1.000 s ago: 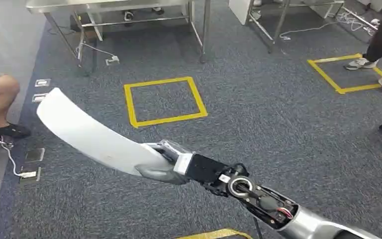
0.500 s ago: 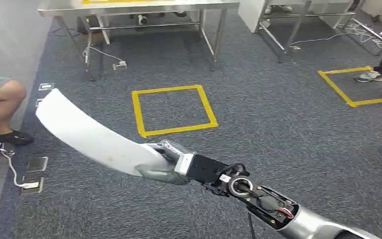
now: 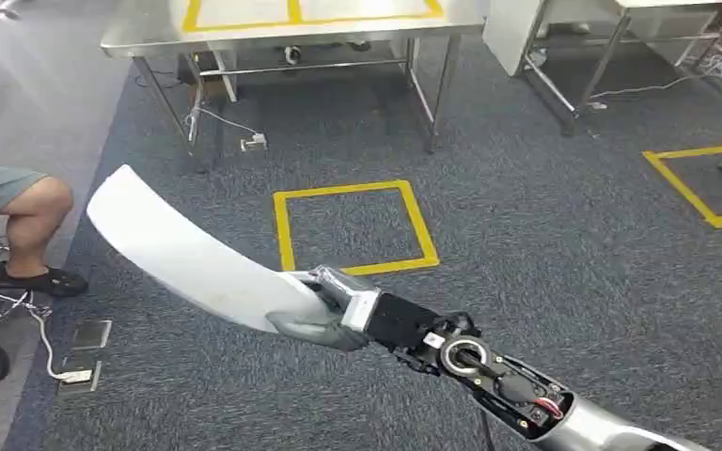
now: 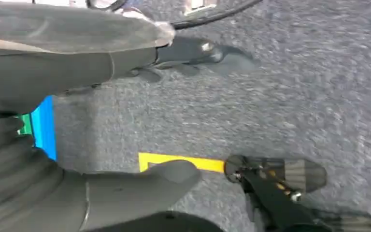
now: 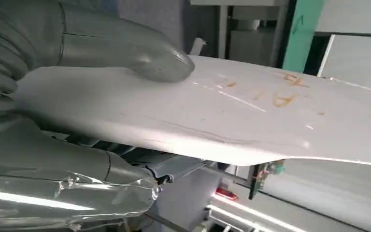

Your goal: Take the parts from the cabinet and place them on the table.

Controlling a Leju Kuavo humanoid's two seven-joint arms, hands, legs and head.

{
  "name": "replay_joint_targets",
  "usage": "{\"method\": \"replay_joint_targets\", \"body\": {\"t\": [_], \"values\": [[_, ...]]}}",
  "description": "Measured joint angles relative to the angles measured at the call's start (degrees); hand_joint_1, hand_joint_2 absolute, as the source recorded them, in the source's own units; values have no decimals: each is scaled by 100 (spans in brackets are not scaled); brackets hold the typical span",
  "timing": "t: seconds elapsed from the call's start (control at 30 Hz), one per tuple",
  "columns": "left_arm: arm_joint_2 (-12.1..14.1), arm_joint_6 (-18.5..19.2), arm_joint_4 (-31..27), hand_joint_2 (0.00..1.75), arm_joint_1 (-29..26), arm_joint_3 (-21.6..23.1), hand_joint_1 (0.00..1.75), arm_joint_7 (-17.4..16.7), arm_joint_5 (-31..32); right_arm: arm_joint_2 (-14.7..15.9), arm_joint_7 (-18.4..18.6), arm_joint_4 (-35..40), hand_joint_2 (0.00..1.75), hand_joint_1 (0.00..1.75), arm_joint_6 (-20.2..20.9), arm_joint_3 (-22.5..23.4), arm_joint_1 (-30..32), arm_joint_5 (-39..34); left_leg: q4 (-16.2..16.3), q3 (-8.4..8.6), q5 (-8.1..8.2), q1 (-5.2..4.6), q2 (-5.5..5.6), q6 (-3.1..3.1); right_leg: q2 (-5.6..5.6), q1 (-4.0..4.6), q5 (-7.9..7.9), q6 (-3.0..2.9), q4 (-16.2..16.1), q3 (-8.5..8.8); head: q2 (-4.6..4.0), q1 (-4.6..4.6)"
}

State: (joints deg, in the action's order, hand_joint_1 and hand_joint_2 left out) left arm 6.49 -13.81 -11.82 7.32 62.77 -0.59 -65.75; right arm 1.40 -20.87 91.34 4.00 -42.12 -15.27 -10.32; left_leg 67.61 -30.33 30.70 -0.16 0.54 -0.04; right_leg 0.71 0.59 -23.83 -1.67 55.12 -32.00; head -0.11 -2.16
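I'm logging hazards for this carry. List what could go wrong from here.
1. The right hand grips the long white part at one end, so it may tip or slip.
2. Its free end reaches toward a seated person's leg and might brush it.
3. Floor cables could trip the robot.

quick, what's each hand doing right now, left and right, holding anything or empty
Left hand: holds nothing, fingers apart, hanging over the carpet.
Right hand: grips one end of the long white curved part.
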Motion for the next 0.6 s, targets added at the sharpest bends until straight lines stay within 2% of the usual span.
{"method": "replay_joint_targets", "body": {"t": [0.03,0.07,0.1,0.13,0.17,0.2,0.23,0.27,0.3,0.33,0.37,0.4,0.43,0.47,0.5,0.53,0.57,0.6], "values": [[0,2,2,175,-7,0,0,0,5,0,2,0,175,173,2,-2,25,0,415,-381,355,6,-3,-29,4,0,-69,-8,-26,76,0,7],[0,2,2,175,-19,0,0,0,7,0,2,0,175,173,0,-2,41,0,557,-584,605,6,-3,-40,13,-1,-125,-11,-36,145,0,29],[4,4,2,175,-35,0,0,-4,7,0,2,0,175,173,2,-2,47,0,498,-710,720,5,-3,-39,32,-1,-194,-10,-45,239,0,40],[9,4,2,175,-55,0,0,-4,9,0,2,-2,175,173,2,-2,51,0,247,-735,635,2,-3,-21,48,1,-265,-6,-46,332,0,66],[18,4,2,175,-65,0,0,-4,9,0,2,-2,175,173,0,-2,53,0,-162,-688,369,-7,-3,15,55,6,-339,-1,-48,426,0,96],[24,4,2,175,-67,0,0,-4,9,0,2,0,175,173,2,0,54,0,-620,-613,-37,-26,-3,65,53,14,-403,6,-51,511,0,123],[37,4,2,175,-70,0,0,-4,9,0,2,-2,175,173,0,0,56,0,-1037,-551,-568,-54,3,127,54,6,-462,12,-74,456,0,138],[59,4,4,175,-91,0,0,-2,7,2,11,-6,175,173,-4,-4,65,0,-1037,-577,-479,-114,66,158,131,35,-525,61,-51,586,0,140],[63,4,4,175,-96,0,0,-2,5,0,18,0,175,173,-7,-4,65,-4,-1122,-494,-291,-120,152,198,149,28,-611,100,-82,572,0,140],[61,4,4,175,-106,2,0,-2,-4,0,24,11,175,173,-4,-2,75,-7,-1182,-420,-370,-115,148,229,151,30,-543,114,-96,695,0,153],[61,2,4,175,-103,0,0,-9,-13,2,26,13,175,173,-4,0,71,-6,-1291,-350,-475,-94,119,261,178,44,-468,149,13,703,0,134],[33,0,2,175,-110,0,0,-9,-22,2,35,22,175,173,-7,2,59,-7,-1368,-225,-654,-53,64,264,179,72,-523,177,75,723,0,142],[33,-4,2,175,-116,0,0,-11,-35,2,44,22,175,173,-2,2,65,-7,-1370,-110,-655,-37,21,279,101,61,-576,228,264,666,0,123],[33,-9,2,175,-110,0,0,-9,-37,4,46,22,175,173,7,2,52,-7,-1372,-32,-624,-33,-11,305,42,37,-620,268,616,484,0,85],[33,-13,2,175,-90,0,0,-9,-41,4,50,22,175,173,4,2,54,-9,-1384,21,-578,-33,-19,311,16,3,-706,312,1047,185,0,77],[33,-18,2,175,-81,0,0,-9,-50,4,52,22,175,173,4,2,60,-18,-1394,71,-522,-26,-20,308,0,-28,-910,338,1396,-111,0,74],[33,-22,2,175,-81,0,0,-4,-52,4,55,20,175,173,22,-2,66,-15,-1399,131,-462,-18,-20,300,-6,-53,-1154,366,1568,-327,0,70],[31,-24,2,175,-82,0,0,-2,-54,7,57,13,175,173,24,-2,68,-15,-1400,204,-394,-5,-18,289,-13,-77,-1346,386,1574,-469,0,50]]}}
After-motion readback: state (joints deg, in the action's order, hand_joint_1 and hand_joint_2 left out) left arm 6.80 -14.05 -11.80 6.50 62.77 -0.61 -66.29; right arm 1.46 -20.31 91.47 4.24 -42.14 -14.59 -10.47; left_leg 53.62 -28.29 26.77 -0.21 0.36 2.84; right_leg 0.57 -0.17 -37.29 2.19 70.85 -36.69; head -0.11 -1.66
